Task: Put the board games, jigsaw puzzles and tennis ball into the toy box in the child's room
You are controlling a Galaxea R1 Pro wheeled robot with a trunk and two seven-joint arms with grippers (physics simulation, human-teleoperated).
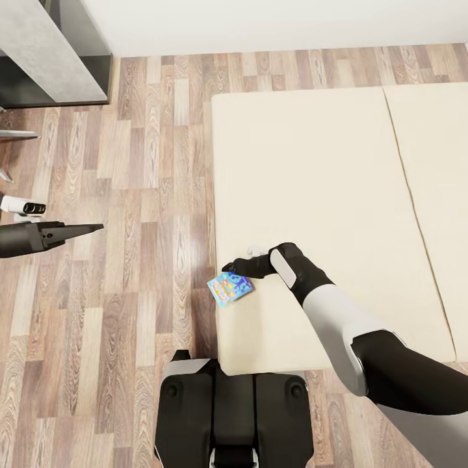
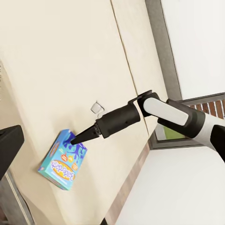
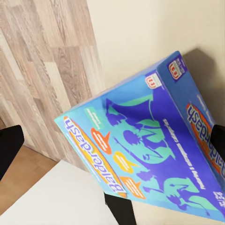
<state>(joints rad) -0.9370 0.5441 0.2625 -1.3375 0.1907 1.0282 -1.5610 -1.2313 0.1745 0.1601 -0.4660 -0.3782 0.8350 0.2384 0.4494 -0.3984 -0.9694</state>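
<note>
While its fingers (image 2: 82, 135) are open, the right gripper is at the blue board game (image 1: 229, 288), which lies flat and juts over the bed's edge. Getting a grip on it is coming next, judging by the task; the left gripper (image 1: 91, 228) is idling, jaws open.

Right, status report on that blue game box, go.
Right gripper at the blue board game, not gripping it. Box at the bed edge by the floor. Left gripper idle over floor. Nothing blocking.
</note>
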